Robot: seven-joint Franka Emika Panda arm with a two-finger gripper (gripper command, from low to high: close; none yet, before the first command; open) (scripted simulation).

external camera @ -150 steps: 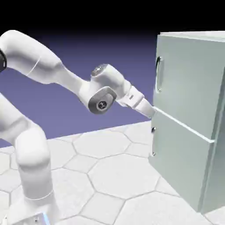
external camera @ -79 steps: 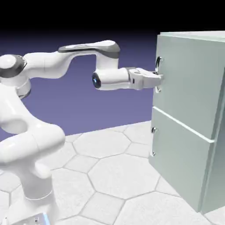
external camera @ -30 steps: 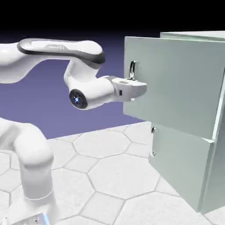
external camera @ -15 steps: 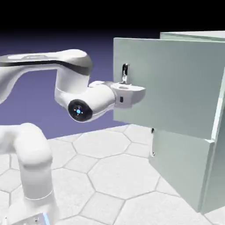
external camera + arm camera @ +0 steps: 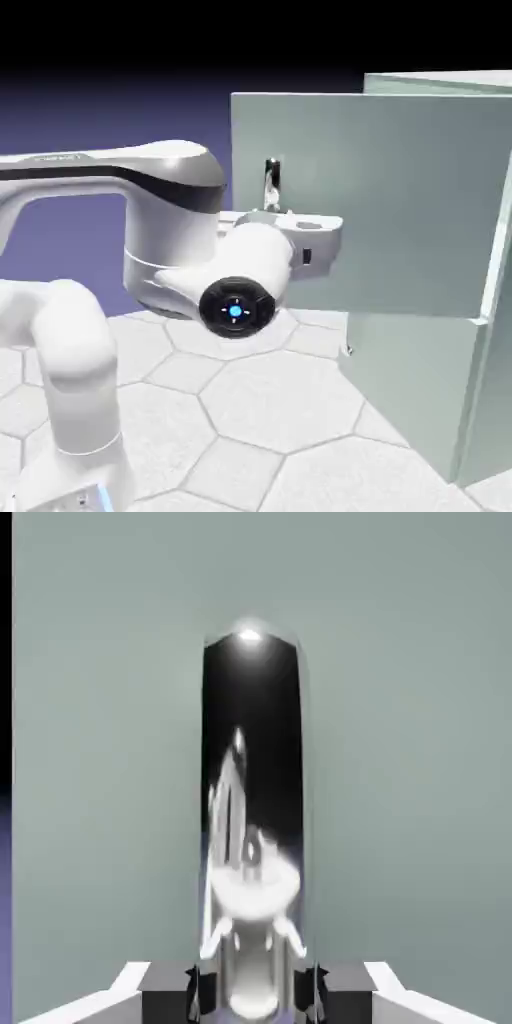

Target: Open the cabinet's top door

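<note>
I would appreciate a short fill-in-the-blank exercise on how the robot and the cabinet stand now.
1. The upper door of the cabinet stands ____, not closed.
2. In the hand view, the gripper has its two fingertips on opposite sides of the shiny ____.
3. The lower door is ____, flush with the cabinet front.
4. The light on the round black cap of the arm's wrist is ____.

Missing words: open; handle; closed; blue.
</note>
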